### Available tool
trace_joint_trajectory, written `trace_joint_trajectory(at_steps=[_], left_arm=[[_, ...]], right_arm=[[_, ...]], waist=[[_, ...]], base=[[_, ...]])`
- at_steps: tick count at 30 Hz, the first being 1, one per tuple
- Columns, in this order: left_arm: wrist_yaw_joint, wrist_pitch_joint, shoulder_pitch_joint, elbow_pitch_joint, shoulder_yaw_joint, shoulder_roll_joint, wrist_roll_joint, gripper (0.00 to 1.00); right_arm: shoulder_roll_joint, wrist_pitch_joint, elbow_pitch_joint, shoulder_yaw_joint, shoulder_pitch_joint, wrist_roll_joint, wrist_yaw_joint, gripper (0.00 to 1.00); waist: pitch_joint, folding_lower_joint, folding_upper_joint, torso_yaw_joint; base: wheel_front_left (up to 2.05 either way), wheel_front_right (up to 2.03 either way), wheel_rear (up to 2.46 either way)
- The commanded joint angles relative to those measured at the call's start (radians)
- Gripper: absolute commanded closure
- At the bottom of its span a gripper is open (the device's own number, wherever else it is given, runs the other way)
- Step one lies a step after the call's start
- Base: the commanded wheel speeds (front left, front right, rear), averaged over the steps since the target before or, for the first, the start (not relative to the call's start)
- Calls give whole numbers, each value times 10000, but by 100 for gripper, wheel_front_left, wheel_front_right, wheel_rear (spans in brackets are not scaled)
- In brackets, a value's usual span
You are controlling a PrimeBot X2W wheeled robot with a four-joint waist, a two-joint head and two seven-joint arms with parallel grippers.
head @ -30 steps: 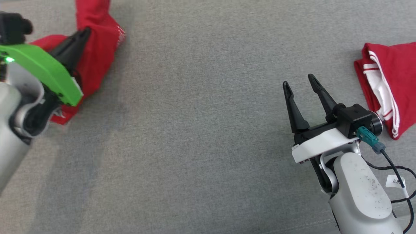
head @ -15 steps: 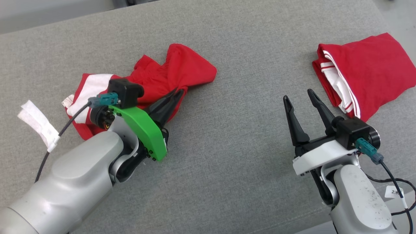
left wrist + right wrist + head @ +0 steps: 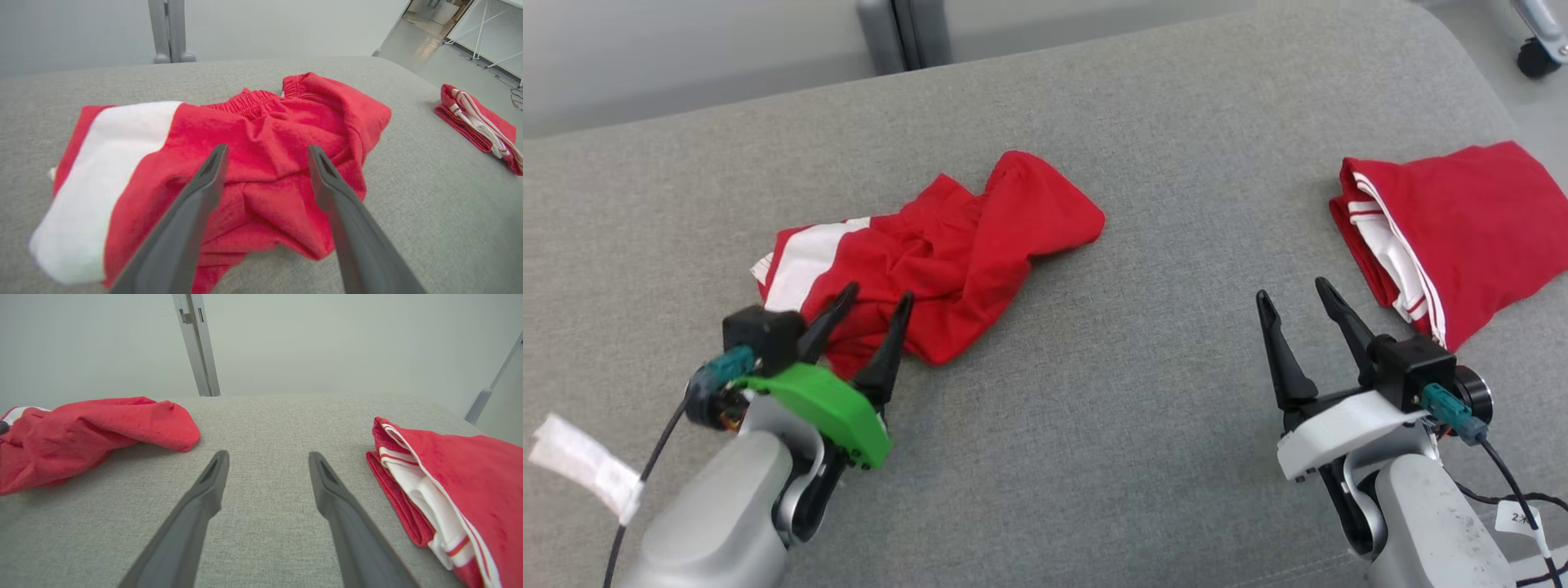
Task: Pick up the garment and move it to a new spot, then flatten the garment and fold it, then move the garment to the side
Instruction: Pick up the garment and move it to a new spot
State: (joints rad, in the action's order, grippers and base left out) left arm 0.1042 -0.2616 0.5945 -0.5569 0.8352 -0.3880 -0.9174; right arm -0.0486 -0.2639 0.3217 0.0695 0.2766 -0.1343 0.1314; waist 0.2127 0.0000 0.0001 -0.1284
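Observation:
The garment [image 3: 947,245], red shorts with a white band, lies crumpled left of centre on the grey cushion [image 3: 1094,392]. It also shows in the left wrist view [image 3: 261,163] and at the left of the right wrist view [image 3: 90,433]. My left gripper [image 3: 876,304] stands open just at the garment's near edge, its fingers apart over the red cloth with nothing held. Over bare cushion at the lower right my right gripper [image 3: 1294,296] is open and holds nothing.
A second red garment with white stripes [image 3: 1445,229] lies folded at the right edge of the cushion, also seen in the right wrist view [image 3: 445,490]. Grey metal posts [image 3: 903,33] stand behind the cushion. A white tag [image 3: 580,465] hangs on the left arm's cable.
The left gripper has opened and let go of the garment, which now lies on the cushion. The head camera has also shifted. The right gripper stays open.

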Motion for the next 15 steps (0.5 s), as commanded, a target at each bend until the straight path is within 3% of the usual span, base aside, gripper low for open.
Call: trace_joint_trajectory(at_steps=[1,15], left_arm=[[-40,-28,-576,157,-558,157,537,0],[79,-30,-4854,1769,-6446,1724,5013,0]], right_arm=[[-40,-3,79,-73,-227,57,-17,0],[-41,-3,633,-97,-1165,176,-17,0]], waist=[[-518,0,-1,404],[-1861,0,-1,931]], base=[[0,0,0],[0,0,0]])
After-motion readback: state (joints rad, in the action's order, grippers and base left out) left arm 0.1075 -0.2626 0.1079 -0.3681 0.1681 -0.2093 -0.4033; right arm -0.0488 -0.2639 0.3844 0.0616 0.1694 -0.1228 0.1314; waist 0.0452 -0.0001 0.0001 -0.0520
